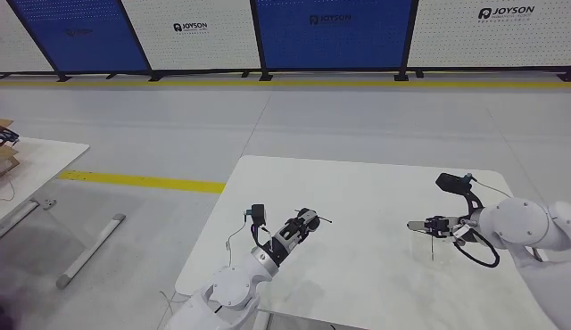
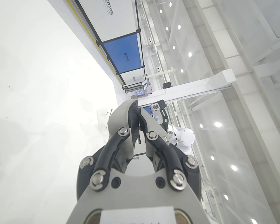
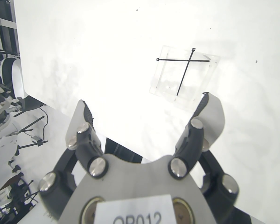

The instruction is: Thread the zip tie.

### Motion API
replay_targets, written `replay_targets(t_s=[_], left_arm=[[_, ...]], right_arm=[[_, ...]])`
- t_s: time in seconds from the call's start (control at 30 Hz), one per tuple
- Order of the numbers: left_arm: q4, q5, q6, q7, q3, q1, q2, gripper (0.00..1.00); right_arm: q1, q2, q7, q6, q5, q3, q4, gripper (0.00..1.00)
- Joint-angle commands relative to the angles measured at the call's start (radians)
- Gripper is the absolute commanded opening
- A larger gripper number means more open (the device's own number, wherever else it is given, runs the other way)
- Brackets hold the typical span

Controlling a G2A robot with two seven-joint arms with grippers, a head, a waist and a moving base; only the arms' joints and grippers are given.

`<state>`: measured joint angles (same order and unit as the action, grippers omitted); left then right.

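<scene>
Clear tray (image 3: pixel 157 78) with crossed zip ties (image 3: pixel 185 71) before down-tilted, released right tool (image 3: pixel 145 99); left tool (image 2: pixel 137 108) clenched.

white rectangular tabletop (image 1: pixel 357 196) with rounded corners and a few dark specks; clear square acrylic plate (image 3: pixel 200 78) lies flat on it toward the right side; two thin black zip ties (image 3: pixel 189 60) lie crossed on the plate

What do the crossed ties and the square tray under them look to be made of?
Zip ties: thin matte black plastic, likely nylon, judging by the slim moulded heads. Tray: clear glossy acrylic or glass; the table shows through.
</scene>
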<state>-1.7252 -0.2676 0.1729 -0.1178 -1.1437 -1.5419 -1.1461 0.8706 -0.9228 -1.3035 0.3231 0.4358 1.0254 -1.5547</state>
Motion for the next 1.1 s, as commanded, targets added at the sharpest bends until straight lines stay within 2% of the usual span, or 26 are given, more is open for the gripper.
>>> replay_targets(t_s=[0.0, 0.3, 0.43, 0.5, 0.67, 0.97, 1.07], left_arm=[[0.000, 0.000, 0.000, 0.000, 0.000, 0.000, 0.000, 0.00], [0.000, 0.000, 0.000, 0.000, 0.000, 0.000, 0.000, 0.00], [0.000, 0.000, 0.000, 0.000, 0.000, 0.000, 0.000, 0.00], [0.000, 0.000, 0.000, 0.000, 0.000, 0.000, 0.000, 0.00], [0.000, 0.000, 0.000, 0.000, 0.000, 0.000, 0.000, 0.00], [0.000, 0.000, 0.000, 0.000, 0.000, 0.000, 0.000, 0.00], [0.000, 0.000, 0.000, 0.000, 0.000, 0.000, 0.000, 0.00]], right_arm=[[0.000, 0.000, 0.000, 0.000, 0.000, 0.000, 0.000, 1.00], [0.000, 0.000, 0.000, 0.000, 0.000, 0.000, 0.000, 1.00], [0.017, 0.001, 0.016, -0.024, -0.029, 0.013, 0.007, 1.00], [0.007, 0.001, -0.002, 0.017, -0.023, 0.014, 0.022, 1.00], [-0.033, -0.013, -0.026, 0.017, 0.015, -0.019, 0.072, 1.00], [-0.033, -0.013, -0.026, 0.017, 0.015, -0.019, 0.072, 1.00], [-0.021, -0.015, 0.005, 0.017, 0.041, -0.025, 0.072, 1.00]])
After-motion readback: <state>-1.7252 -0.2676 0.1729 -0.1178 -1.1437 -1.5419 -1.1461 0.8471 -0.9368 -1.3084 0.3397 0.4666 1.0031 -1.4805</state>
